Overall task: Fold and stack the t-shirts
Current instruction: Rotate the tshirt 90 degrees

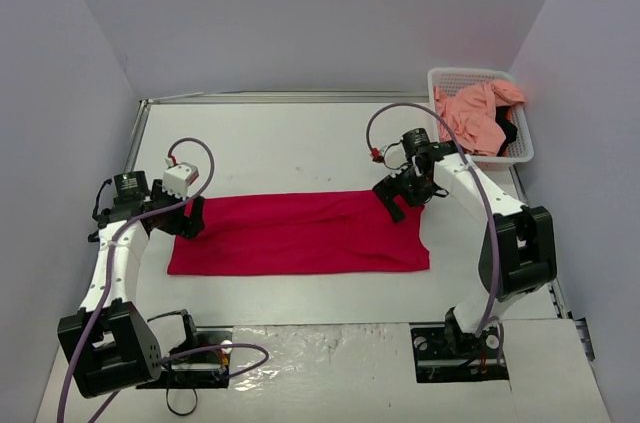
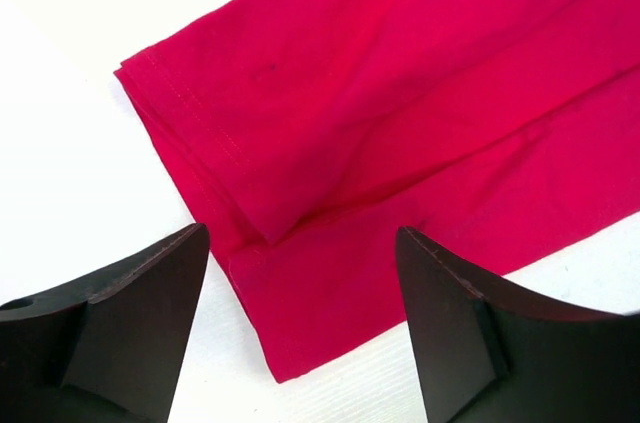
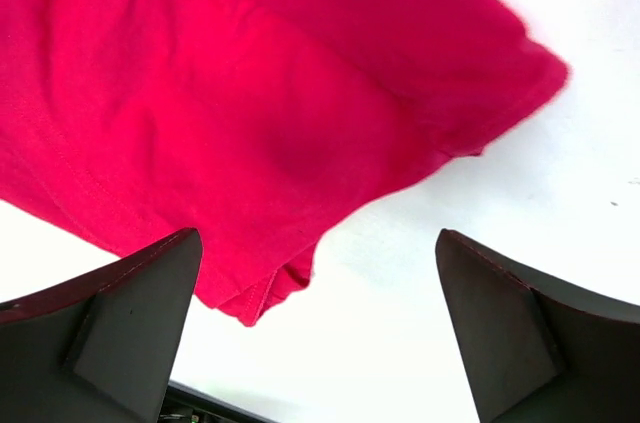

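Observation:
The crimson red t-shirt (image 1: 300, 233) lies flat on the white table as a long folded strip. My left gripper (image 1: 187, 219) is open over its left end; in the left wrist view the shirt's (image 2: 400, 93) hemmed corner lies between the spread jaws of the left gripper (image 2: 302, 235), above the cloth. My right gripper (image 1: 394, 201) is open over the shirt's far right corner; in the right wrist view the red cloth (image 3: 250, 93) ends between the jaws of the right gripper (image 3: 317, 235). The salmon pink t-shirt (image 1: 476, 111) lies crumpled in the basket on a black garment (image 1: 508, 133).
The white lattice basket (image 1: 470, 72) stands at the back right corner of the table (image 1: 300, 143). Grey walls close in the left, back and right sides. Purple cables loop from both arms.

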Controlling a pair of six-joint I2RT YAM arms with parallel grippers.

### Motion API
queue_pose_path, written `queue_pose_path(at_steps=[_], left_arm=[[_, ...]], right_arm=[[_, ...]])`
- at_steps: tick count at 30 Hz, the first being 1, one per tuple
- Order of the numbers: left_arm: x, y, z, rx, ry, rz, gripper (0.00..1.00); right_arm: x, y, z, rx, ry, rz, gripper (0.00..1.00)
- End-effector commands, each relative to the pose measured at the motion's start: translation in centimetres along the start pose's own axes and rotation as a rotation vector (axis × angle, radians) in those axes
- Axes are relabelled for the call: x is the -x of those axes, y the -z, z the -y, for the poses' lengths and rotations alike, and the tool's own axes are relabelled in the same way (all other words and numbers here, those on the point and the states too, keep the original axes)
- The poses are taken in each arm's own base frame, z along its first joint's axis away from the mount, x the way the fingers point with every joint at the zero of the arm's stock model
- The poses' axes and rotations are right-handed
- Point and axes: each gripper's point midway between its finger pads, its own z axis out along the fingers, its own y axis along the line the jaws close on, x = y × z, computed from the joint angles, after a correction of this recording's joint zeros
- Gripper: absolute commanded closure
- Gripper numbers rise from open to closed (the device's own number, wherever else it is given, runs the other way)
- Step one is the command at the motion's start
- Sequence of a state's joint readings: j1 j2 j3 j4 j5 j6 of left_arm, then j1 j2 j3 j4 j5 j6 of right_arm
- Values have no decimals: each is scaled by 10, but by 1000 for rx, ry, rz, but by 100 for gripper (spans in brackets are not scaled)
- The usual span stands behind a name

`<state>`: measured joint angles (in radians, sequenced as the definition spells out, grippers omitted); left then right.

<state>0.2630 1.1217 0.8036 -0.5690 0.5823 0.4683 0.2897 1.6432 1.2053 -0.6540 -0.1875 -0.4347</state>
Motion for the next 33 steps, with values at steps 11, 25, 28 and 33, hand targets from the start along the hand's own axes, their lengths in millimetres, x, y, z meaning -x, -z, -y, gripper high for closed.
queue_pose_path(at_steps=[11, 25, 28, 33], left_arm=[[4, 4, -13, 101, 26, 26, 17], [-1, 8, -24, 166, 45, 17, 15], [-1, 7, -25, 167, 52, 11, 15], [-2, 8, -31, 201, 67, 9, 15]], right_arm=[[-12, -3, -18, 90, -10, 34, 0], [-32, -68, -22, 185, 35, -180, 0], [-21, -80, -9, 156, 36, -205, 0], [24, -99, 16, 144, 45, -205, 0]])
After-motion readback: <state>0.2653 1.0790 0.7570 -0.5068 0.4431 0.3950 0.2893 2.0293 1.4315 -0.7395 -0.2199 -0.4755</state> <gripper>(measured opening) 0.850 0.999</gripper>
